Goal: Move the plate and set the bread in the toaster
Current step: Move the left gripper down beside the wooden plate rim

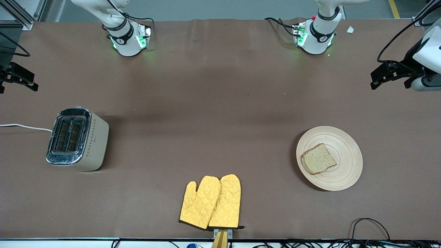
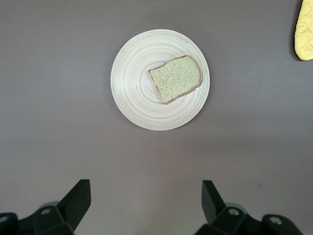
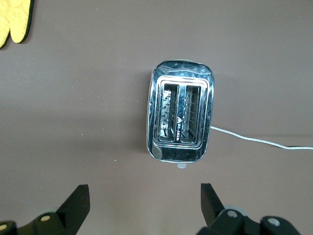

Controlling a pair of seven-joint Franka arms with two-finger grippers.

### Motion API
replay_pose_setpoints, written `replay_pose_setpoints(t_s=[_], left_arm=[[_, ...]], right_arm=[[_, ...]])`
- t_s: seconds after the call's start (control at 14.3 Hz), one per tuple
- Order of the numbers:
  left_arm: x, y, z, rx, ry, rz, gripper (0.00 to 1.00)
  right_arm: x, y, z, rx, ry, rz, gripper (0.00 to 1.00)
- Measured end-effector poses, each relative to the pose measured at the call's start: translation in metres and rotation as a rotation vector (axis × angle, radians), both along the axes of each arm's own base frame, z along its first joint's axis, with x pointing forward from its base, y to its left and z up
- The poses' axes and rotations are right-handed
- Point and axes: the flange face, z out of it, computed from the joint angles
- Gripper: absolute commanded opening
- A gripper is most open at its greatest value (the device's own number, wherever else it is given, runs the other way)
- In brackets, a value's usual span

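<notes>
While nothing on the table is held, the front view shows the plate (image 1: 348, 168) lying toward the left arm's end of the table, with the bread (image 1: 318, 158) flat on it, set off-centre toward the middle of the table. The toaster (image 1: 78, 139) stands well apart at the right arm's end, both slots up and empty, its cord (image 1: 24, 127) trailing off the edge. A pair of yellow oven mitts (image 1: 211, 202) lies between them, nearer the camera. The left gripper (image 1: 382, 76) hangs high at the left arm's end, and the right gripper (image 1: 17, 77) at the other.

In the left wrist view, the left gripper (image 2: 145, 198) hovers above the table with fingers spread wide and empty; the plate (image 2: 132, 93) and bread (image 2: 176, 79) lie ahead of it.

In the right wrist view, the right gripper (image 3: 145, 200) is likewise spread and empty, looking down on the toaster (image 3: 180, 149) with both slots visible.

The plate likely comes first. The left arm would do well to come down at the bare rim away from the slice, pinch the thin edge firmly, and keep the plate level so the bread does not slide.
</notes>
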Motion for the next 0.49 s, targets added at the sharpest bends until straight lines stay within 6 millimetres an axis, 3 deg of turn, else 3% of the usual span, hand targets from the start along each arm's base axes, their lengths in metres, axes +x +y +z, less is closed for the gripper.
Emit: replay_pose_setpoints(t_s=[0.28, 0.49], left_arm=[[0.005, 0.014, -0.006, 0.0, 0.01, 0.026, 1.0], [0.03, 0.063, -0.036, -0.009, 0.053, 0.009, 1.0]], right_arm=[[0.0, -0.002, 0.0, 0.0, 0.0, -0.003, 1.0], [0.0, -0.003, 0.0, 0.0, 0.0, -0.005, 1.0]])
